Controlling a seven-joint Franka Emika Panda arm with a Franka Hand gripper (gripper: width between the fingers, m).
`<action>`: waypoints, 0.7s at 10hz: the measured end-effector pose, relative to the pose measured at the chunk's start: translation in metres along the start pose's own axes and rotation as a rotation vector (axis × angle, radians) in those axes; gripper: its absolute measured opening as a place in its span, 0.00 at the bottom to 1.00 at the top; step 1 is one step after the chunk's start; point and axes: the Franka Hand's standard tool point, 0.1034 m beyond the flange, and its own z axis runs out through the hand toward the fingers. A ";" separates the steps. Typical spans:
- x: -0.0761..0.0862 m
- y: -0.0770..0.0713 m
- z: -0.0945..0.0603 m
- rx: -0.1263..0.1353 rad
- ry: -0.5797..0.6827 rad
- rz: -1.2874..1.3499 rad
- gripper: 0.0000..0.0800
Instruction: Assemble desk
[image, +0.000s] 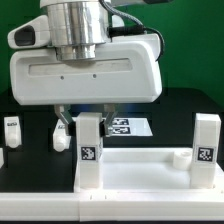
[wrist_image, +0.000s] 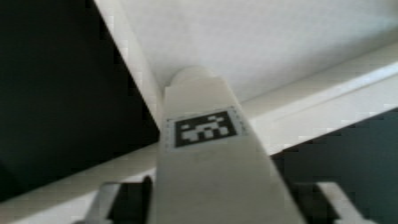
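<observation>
White plastic panel (image: 140, 182) of the desk lies flat on the black table (image: 32, 165), at the front of the exterior view. A square tagged leg (image: 90, 150) (wrist_image: 217, 150) stands upright at the panel's near corner on the exterior view's left. A second leg (image: 207, 148) stands upright at the near corner on the right. The tool (image: 86, 118) (wrist_image: 222, 208) hangs over the first leg with one finger on each side of it. I cannot tell whether the fingers press the leg or stand just clear. Two loose legs (image: 62, 135) lie on the table at the exterior view's left. The marker board (image: 130, 127) lies behind the panel. The bulky white arm (image: 85, 65) fills the upper view.
</observation>
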 end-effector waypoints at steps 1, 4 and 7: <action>0.000 0.001 0.000 -0.001 0.000 0.063 0.35; 0.000 0.000 0.000 -0.019 0.008 0.498 0.36; -0.001 0.003 0.000 0.018 -0.016 1.139 0.36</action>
